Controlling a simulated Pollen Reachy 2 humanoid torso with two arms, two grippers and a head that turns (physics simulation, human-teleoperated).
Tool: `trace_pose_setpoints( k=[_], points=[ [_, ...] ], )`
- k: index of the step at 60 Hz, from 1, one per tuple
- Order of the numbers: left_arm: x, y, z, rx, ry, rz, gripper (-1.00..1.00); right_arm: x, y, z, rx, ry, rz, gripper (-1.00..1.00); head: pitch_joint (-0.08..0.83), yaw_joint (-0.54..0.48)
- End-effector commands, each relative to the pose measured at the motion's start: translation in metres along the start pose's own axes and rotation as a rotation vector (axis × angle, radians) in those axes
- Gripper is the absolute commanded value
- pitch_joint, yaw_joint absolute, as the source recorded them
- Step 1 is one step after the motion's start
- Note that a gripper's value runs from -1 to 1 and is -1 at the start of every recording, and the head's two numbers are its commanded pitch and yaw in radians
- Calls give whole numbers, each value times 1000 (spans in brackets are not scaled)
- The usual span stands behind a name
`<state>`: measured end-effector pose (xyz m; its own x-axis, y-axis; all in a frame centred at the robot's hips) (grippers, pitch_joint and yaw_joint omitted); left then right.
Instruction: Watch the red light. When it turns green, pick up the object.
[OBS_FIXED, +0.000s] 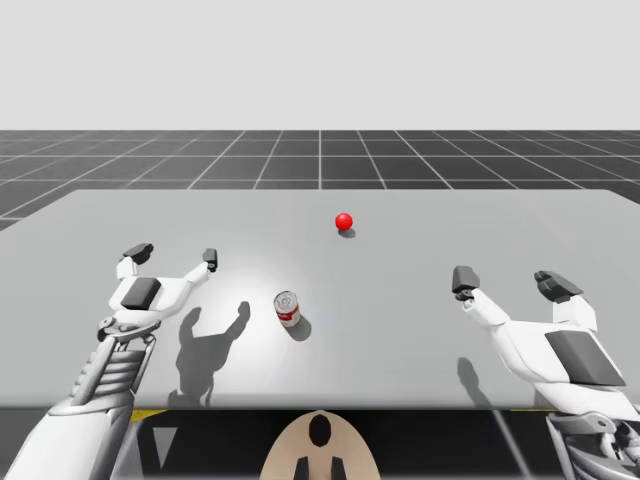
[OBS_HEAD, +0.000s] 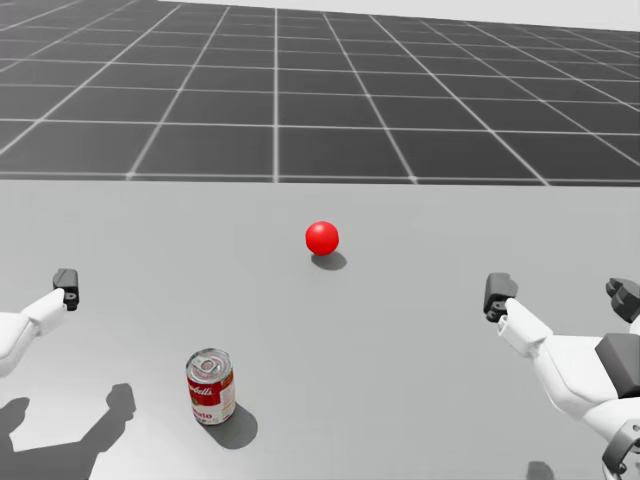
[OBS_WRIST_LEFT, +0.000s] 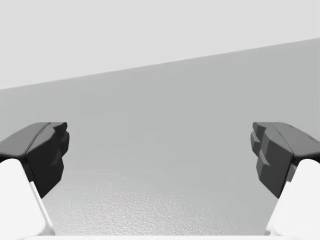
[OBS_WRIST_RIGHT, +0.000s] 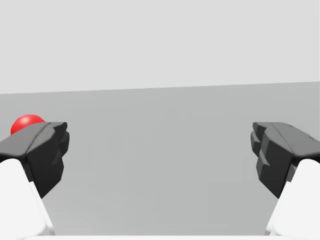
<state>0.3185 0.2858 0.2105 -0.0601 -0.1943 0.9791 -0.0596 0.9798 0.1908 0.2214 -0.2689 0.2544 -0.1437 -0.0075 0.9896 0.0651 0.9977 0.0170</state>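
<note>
Waiting stage, by judgement: left gripper (OBS_FIXED: 174, 256) above table (OBS_FIXED: 420, 340), fingers (OBS_FIXED: 210, 260) wide, nothing between; red-and-white can (OBS_FIXED: 288, 308) upright on table, near left gripper on its right side, touching neither gripper; light (OBS_FIXED: 344, 221) beyond can, showing red; right gripper (OBS_FIXED: 510, 283) well apart from can, fingers wide, empty. Risks: reach begun before green breaks task condition; sideways sweep by left finger could topple can; gap between that finger and can hard to judge, possibly tighter than appears.
</note>
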Motion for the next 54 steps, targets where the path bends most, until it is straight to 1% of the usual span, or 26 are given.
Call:
trace_pose_setpoints(
  k=[1,54],
  points=[
    [0,0,0,0,-1,0,-1000,-1,2,1,-4,3,-13,-1000,423,-96],
    [0,-1,0,1,-4,-6,-1000,-2,2,1,-2,5,-11,-1000,422,-99]
  ],
)
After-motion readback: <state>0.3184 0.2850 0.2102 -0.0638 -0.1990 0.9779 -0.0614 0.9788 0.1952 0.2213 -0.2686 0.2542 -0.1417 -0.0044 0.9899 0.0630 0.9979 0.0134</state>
